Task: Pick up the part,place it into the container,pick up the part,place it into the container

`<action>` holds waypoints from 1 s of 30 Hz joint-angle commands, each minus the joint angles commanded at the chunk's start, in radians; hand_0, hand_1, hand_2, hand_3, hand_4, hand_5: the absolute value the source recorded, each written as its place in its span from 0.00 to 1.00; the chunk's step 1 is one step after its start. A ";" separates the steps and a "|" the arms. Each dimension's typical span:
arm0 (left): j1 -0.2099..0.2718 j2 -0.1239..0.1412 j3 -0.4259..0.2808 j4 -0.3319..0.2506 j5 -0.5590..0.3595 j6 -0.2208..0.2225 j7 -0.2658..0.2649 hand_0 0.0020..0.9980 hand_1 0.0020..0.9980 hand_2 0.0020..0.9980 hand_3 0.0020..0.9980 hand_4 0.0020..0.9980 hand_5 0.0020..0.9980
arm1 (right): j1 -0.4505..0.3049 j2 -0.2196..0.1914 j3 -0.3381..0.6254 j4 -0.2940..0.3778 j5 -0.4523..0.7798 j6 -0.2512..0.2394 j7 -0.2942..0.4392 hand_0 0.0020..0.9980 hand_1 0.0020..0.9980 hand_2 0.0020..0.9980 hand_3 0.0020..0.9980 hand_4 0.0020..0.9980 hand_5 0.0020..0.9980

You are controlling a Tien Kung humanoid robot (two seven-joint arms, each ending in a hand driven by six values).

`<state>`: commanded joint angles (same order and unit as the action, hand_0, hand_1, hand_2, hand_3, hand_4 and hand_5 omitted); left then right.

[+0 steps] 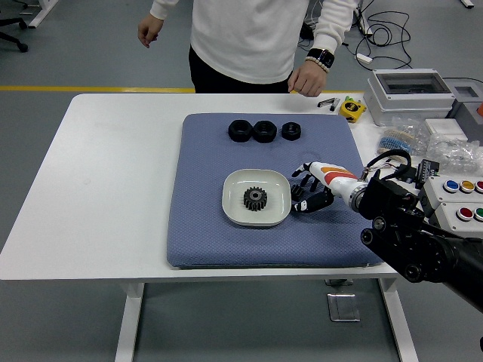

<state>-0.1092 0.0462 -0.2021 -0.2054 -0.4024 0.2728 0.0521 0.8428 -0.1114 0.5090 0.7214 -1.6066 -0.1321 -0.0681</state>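
Note:
A white bowl (230, 185) sits on the blue mat (204, 241) with a large dark gear (254, 198) in it. A small black gear (296, 194) lies on the mat just right of the bowl, between my right hand's thumb and fingers. The hand's fingers are partly closed around it, low on the mat. Three black round parts (264, 130) sit in a row at the mat's far edge. My left arm is out of view.
A person stands at the far side, one hand (306, 79) resting near the table's far edge. A yellow tape measure (350, 108), a grey box (411, 90) and a button box (460, 200) crowd the right end.

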 joint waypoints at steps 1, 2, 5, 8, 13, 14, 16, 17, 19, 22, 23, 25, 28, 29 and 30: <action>0.000 0.000 -0.001 0.000 0.002 0.000 0.000 0.59 0.62 0.77 0.69 0.69 0.62 | 0.001 0.003 -0.005 -0.008 0.011 -0.011 0.005 0.27 0.44 0.50 0.59 0.75 0.22; -0.001 0.000 0.000 0.000 0.003 0.000 0.000 0.59 0.62 0.77 0.69 0.69 0.62 | 0.002 0.005 -0.011 -0.019 0.022 -0.023 0.013 0.27 0.44 0.50 0.59 0.75 0.22; -0.003 0.001 0.002 0.000 0.002 0.001 0.000 0.59 0.62 0.77 0.69 0.69 0.62 | 0.001 0.010 -0.024 -0.043 0.042 -0.048 0.033 0.27 0.44 0.50 0.59 0.75 0.22; -0.006 0.001 0.003 0.000 0.001 0.001 0.000 0.59 0.62 0.77 0.69 0.68 0.62 | -0.005 0.013 -0.030 -0.058 0.072 -0.065 0.052 0.24 0.40 0.45 0.51 0.68 0.22; -0.008 0.002 0.007 0.000 0.000 0.000 0.000 0.59 0.62 0.77 0.69 0.68 0.62 | -0.009 0.017 -0.041 -0.073 0.090 -0.073 0.067 0.21 0.38 0.44 0.49 0.66 0.24; -0.009 0.002 0.008 0.000 0.000 0.000 0.000 0.59 0.62 0.77 0.69 0.68 0.62 | -0.010 0.017 -0.043 -0.075 0.091 -0.071 0.068 0.21 0.38 0.44 0.49 0.66 0.24; -0.009 0.002 0.009 0.000 -0.001 0.000 -0.001 0.59 0.62 0.77 0.69 0.68 0.62 | -0.011 0.017 -0.047 -0.077 0.092 -0.069 0.069 0.21 0.38 0.44 0.49 0.66 0.24; -0.010 0.002 0.008 0.000 0.000 0.000 -0.001 0.59 0.62 0.77 0.69 0.68 0.62 | -0.011 0.017 -0.048 -0.078 0.093 -0.070 0.071 0.21 0.38 0.44 0.49 0.66 0.24; -0.010 0.002 0.008 0.000 0.001 -0.001 0.000 0.59 0.62 0.77 0.69 0.68 0.62 | -0.013 0.016 -0.052 -0.081 0.097 -0.073 0.075 0.18 0.36 0.43 0.48 0.64 0.24; -0.011 0.002 0.006 0.000 0.002 -0.001 0.000 0.59 0.62 0.77 0.69 0.68 0.62 | -0.016 0.014 -0.055 -0.081 0.100 -0.078 0.081 0.18 0.36 0.43 0.48 0.64 0.24; -0.011 0.001 0.006 0.000 0.002 -0.001 0.000 0.59 0.62 0.77 0.69 0.68 0.62 | -0.017 0.013 -0.055 -0.080 0.100 -0.080 0.082 0.18 0.36 0.43 0.48 0.64 0.24; -0.011 0.002 0.009 0.000 -0.002 -0.001 -0.001 0.59 0.62 0.77 0.69 0.68 0.62 | -0.019 0.009 -0.055 -0.079 0.104 -0.098 0.087 0.14 0.29 0.38 0.48 0.60 0.28; -0.011 0.002 0.012 0.000 -0.005 -0.001 -0.002 0.59 0.62 0.77 0.69 0.68 0.62 | -0.022 0.003 -0.049 -0.075 0.107 -0.123 0.092 0.14 0.29 0.38 0.48 0.60 0.28; -0.011 0.002 0.013 0.000 -0.007 -0.001 -0.002 0.59 0.62 0.77 0.69 0.68 0.62 | -0.022 0.001 -0.047 -0.072 0.106 -0.129 0.093 0.14 0.29 0.38 0.48 0.60 0.28; -0.011 0.002 0.016 0.000 -0.011 -0.002 -0.004 0.59 0.62 0.77 0.69 0.68 0.62 | -0.022 -0.003 -0.041 -0.067 0.105 -0.142 0.096 0.14 0.29 0.38 0.48 0.60 0.28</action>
<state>-0.1204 0.0480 -0.1859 -0.2057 -0.4139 0.2708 0.0485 0.8211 -0.1140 0.4675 0.6541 -1.5014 -0.2738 0.0275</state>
